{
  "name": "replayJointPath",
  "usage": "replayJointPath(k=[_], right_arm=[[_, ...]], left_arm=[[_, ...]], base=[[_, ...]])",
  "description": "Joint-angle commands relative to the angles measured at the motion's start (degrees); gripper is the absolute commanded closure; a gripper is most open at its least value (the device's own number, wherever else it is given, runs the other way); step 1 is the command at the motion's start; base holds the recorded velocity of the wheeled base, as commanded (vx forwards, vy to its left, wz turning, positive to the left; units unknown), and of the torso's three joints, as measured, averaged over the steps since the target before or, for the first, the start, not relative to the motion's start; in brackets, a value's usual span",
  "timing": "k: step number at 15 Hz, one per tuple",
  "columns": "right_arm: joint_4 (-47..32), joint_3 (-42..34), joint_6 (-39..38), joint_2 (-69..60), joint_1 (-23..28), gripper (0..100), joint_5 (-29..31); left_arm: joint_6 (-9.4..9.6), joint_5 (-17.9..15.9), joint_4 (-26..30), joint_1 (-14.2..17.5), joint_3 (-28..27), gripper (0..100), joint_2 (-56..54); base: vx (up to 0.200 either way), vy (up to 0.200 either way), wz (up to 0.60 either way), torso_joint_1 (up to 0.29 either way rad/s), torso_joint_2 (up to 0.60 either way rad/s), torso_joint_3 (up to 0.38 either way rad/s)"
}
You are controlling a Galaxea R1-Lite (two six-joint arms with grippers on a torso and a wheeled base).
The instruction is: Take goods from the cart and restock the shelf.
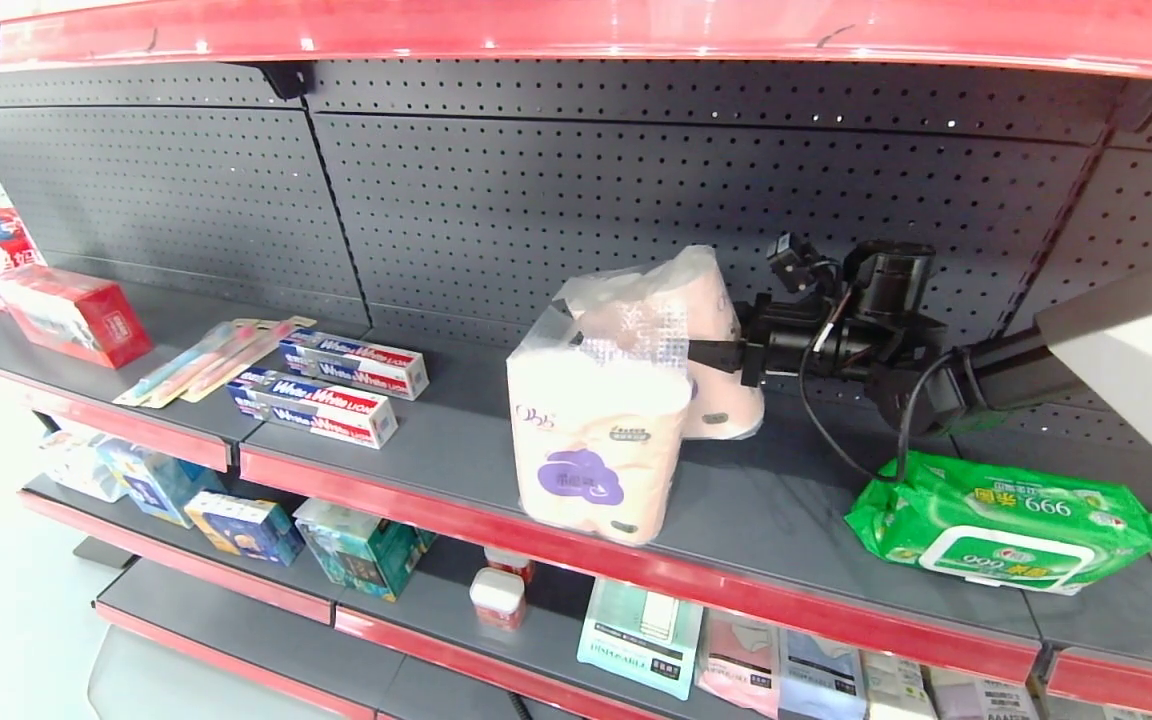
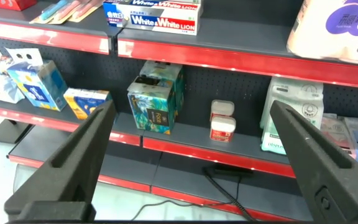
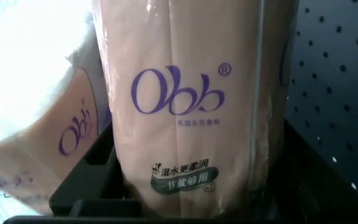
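A plastic-wrapped pack of peach toilet paper rolls [image 1: 601, 420] stands on the grey shelf board [image 1: 436, 440], its front at the red edge. My right gripper [image 1: 721, 355] comes in from the right and is shut on a second pack behind the first. In the right wrist view the second pack [image 3: 185, 106] sits between the two dark fingers [image 3: 86, 180]. My left gripper [image 2: 191, 168] hangs lower down, in front of the lower shelves, open, with nothing between its fingers [image 2: 73, 162].
On the same shelf lie two toothpaste boxes [image 1: 336, 385], toothbrushes [image 1: 206, 360] and a red box [image 1: 76, 315] to the left, and a green wet-wipes pack [image 1: 996, 520] to the right. The lower shelves hold tissue boxes [image 2: 157, 96] and small jars [image 2: 222, 121].
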State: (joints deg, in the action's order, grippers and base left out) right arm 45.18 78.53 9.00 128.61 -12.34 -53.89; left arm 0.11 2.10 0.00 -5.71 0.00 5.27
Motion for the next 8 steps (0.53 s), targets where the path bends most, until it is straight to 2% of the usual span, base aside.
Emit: replayJointPath(k=[1, 8], right_arm=[[-0.09, 0.75, -0.21, 1.20, -0.41, 100, 0.02], [0.09, 4.52, -0.47, 4.63, -2.69, 100, 0.46]], left_arm=[[0.07, 0.01, 0.09, -0.01, 0.00, 0, 0.09], [0.07, 0.01, 0.00, -0.01, 0.00, 0, 0.09]], base=[[0.000, 0.000, 0.00, 0.000, 0.00, 0.000], [0.000, 0.000, 0.00, 0.000, 0.00, 0.000]])
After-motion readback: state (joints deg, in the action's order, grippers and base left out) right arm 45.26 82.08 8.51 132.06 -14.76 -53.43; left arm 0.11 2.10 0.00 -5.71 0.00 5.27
